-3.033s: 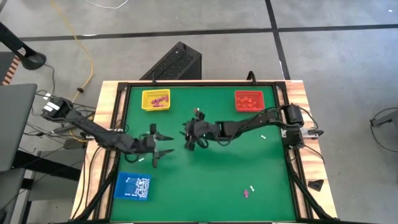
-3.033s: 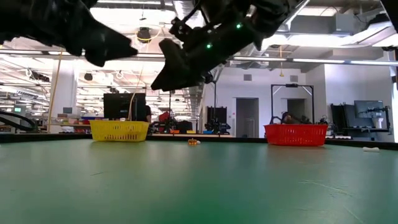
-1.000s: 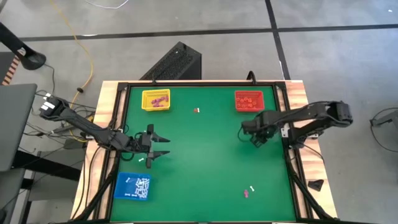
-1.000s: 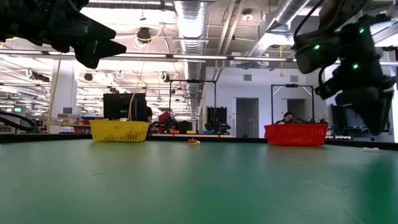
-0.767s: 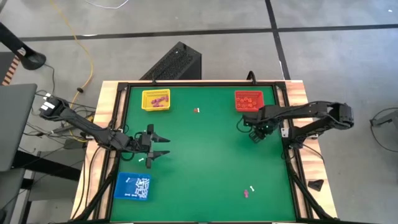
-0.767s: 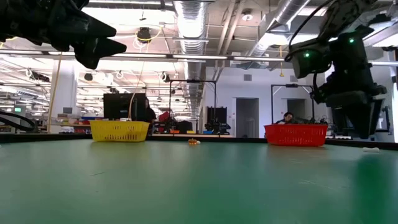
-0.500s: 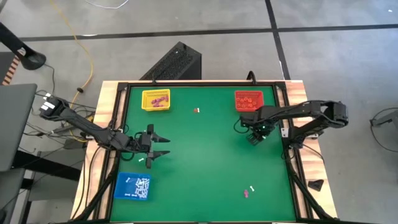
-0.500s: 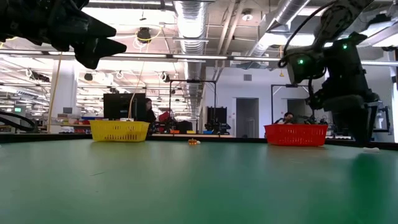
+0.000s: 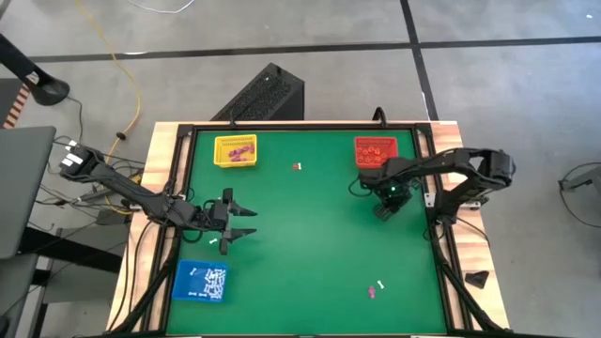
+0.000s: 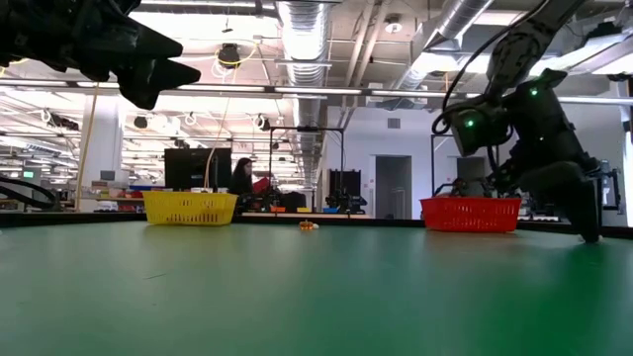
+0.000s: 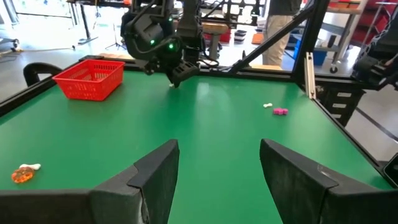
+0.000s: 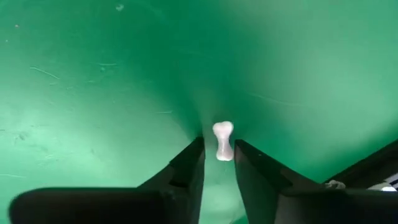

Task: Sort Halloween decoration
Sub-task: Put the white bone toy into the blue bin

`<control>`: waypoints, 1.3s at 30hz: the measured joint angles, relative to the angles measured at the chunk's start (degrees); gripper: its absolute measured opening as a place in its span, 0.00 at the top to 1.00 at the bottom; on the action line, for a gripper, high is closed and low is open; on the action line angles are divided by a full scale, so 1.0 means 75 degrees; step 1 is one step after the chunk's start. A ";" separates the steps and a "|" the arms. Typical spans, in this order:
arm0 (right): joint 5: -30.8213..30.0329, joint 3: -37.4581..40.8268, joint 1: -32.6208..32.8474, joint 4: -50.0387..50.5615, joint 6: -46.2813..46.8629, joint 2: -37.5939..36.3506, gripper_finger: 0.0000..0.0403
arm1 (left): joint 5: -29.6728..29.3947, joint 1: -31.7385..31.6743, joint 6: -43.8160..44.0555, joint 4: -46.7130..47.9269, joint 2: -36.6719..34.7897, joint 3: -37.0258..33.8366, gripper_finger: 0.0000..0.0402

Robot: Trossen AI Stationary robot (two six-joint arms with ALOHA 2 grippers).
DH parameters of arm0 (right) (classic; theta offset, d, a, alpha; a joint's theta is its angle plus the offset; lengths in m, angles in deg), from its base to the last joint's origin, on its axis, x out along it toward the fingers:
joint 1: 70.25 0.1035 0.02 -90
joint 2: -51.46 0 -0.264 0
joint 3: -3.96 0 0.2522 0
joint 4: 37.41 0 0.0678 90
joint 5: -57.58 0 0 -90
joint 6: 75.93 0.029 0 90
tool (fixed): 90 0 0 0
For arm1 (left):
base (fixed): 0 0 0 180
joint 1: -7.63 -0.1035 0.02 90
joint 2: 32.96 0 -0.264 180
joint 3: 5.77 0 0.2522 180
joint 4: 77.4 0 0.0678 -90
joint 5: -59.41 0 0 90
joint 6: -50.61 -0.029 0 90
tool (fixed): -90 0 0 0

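Halloween decoration bone [image 12: 222,141], just beside the red tray [image 9: 376,150], sits between the right gripper [image 12: 219,154] narrowed fingers: squeeze squarely before lifting.

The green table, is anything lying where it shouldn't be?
Yes. A few trinkets lie loose on the green table instead of in trays: an orange one between the yellow tray and red tray, a white one and a pink one near the front edge.
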 joint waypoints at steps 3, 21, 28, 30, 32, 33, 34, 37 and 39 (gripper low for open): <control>0.0214 -0.0020 -0.0101 -0.0146 -0.0312 0.0176 0.74 | 0.0000 0.0000 0.0000 -0.0003 0.0000 0.0000 0.47; 0.1367 -0.0821 0.1080 -0.1852 -0.0456 -0.0133 0.94 | 0.0009 0.0000 -0.0061 0.0000 0.0001 0.0006 0.47; 0.1330 -0.1391 0.2598 -0.4831 0.0137 -0.0133 0.95 | 0.0003 0.0000 -0.0061 0.0012 0.0000 0.0006 0.47; 0.0986 -0.1418 0.3093 -0.6023 0.0228 -0.0113 0.95 | 0.0004 0.0000 -0.0061 0.0009 0.0000 0.0006 0.47; 0.0559 -0.1439 0.3596 -0.7350 0.0225 0.0043 0.95 | 0.0006 0.0000 -0.0061 0.0010 0.0000 0.0006 0.47; 0.0358 -0.1442 0.3850 -0.7976 0.0209 0.0175 0.95 | 0.0006 0.0000 -0.0061 0.0010 0.0000 0.0006 0.47; 0.0196 -0.1484 0.4069 -0.8530 0.0141 0.0387 0.95 | 0.0006 0.0000 -0.0061 0.0009 0.0000 0.0006 0.47; -0.0179 -0.2042 0.4610 -0.9831 -0.0316 0.1416 0.95 | 0.0003 0.0000 -0.0061 0.0021 0.0000 0.0006 0.47; -0.0206 -0.2793 0.4827 -1.0156 -0.0767 0.2329 0.95 | -0.0012 0.0000 -0.0064 0.0012 0.0000 0.0006 0.47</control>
